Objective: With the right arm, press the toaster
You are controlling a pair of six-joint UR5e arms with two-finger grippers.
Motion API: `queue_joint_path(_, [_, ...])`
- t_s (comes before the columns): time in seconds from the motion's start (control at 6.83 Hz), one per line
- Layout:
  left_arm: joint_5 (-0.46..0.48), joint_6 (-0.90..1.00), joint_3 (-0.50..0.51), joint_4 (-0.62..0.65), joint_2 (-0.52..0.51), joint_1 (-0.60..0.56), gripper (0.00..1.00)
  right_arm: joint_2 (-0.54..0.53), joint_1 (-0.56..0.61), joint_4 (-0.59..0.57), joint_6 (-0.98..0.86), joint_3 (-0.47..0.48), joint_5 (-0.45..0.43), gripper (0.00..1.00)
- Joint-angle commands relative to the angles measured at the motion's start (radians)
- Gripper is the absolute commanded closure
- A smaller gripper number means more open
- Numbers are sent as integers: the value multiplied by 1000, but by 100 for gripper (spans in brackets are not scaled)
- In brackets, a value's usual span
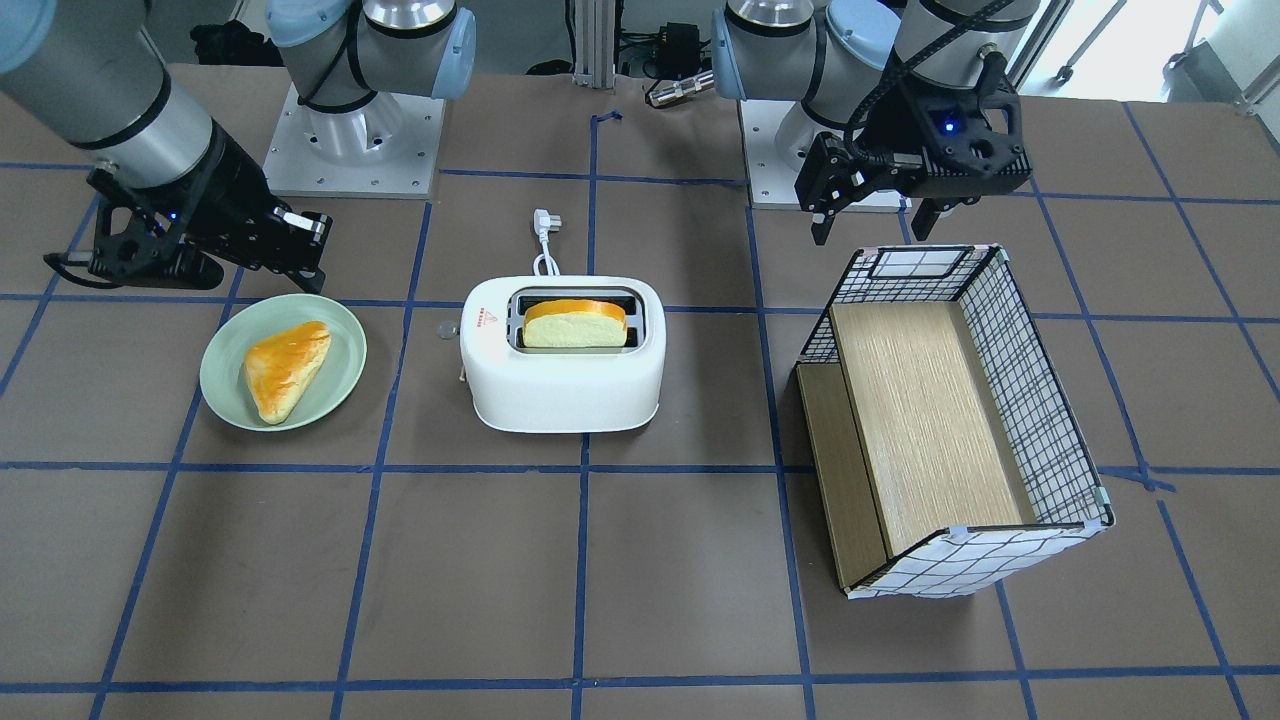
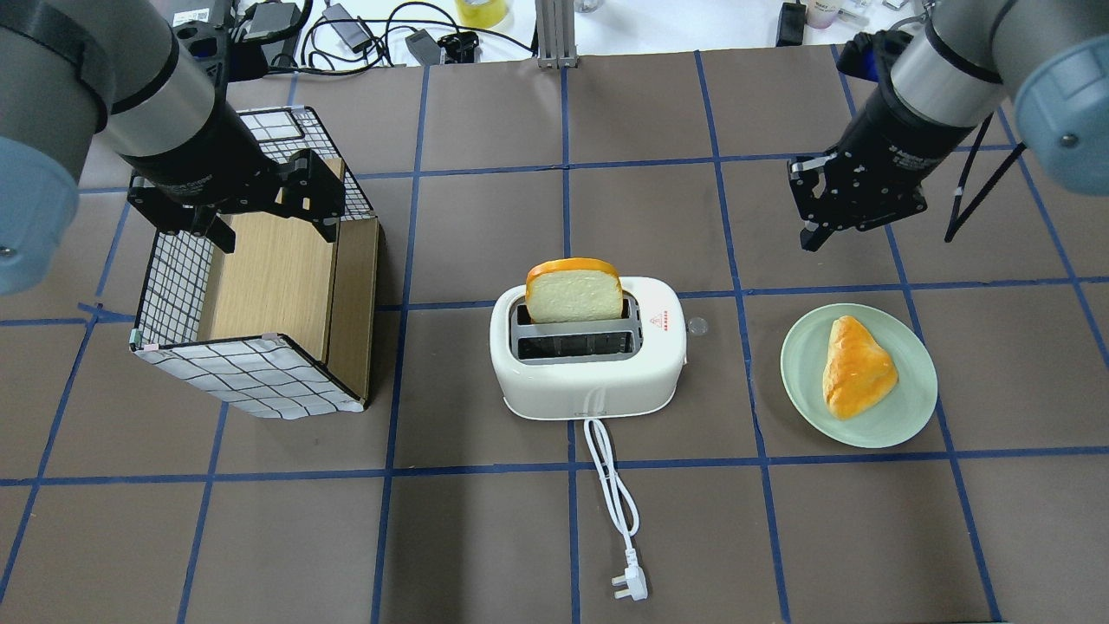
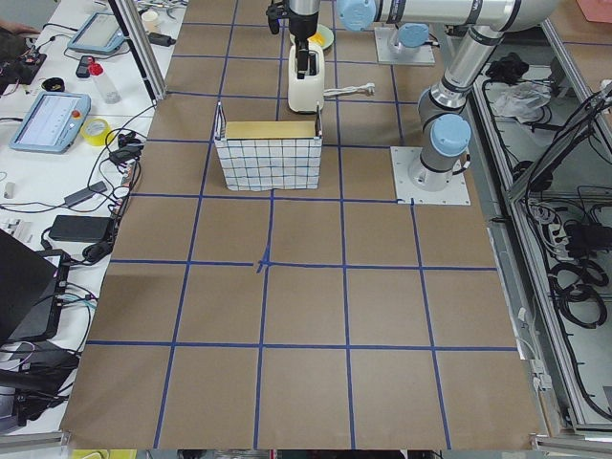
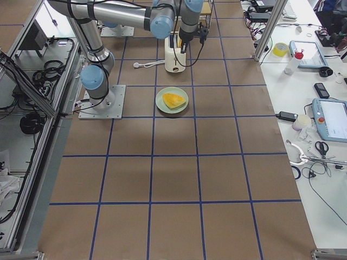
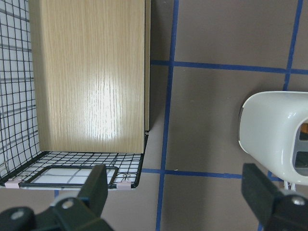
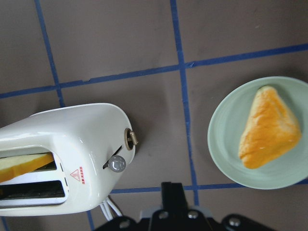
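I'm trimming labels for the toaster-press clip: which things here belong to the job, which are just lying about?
Job: toaster, its side lever, right end effector.
Lying about: bread slice in the slot, green plate, pastry, grid-patterned box, left end effector.

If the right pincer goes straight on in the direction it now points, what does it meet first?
Most likely the bare brown table, in the gap between the white rounded plastic toaster and the pale green round plate. The right pincer points down there; exact depth is unclear.
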Motion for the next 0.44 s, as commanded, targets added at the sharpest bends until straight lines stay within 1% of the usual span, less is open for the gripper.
queue_joint_path(0.0, [-1,0,0,0,0,0,0,10,107,-5,39,-82,-126,70])
queue_joint_path(0.15, [-1,0,0,0,0,0,0,10,107,-126,36,-69,-131,19])
queue_joint_path(0.29, [1,0,0,0,0,0,0,17,107,-199,33,-68,-132,0])
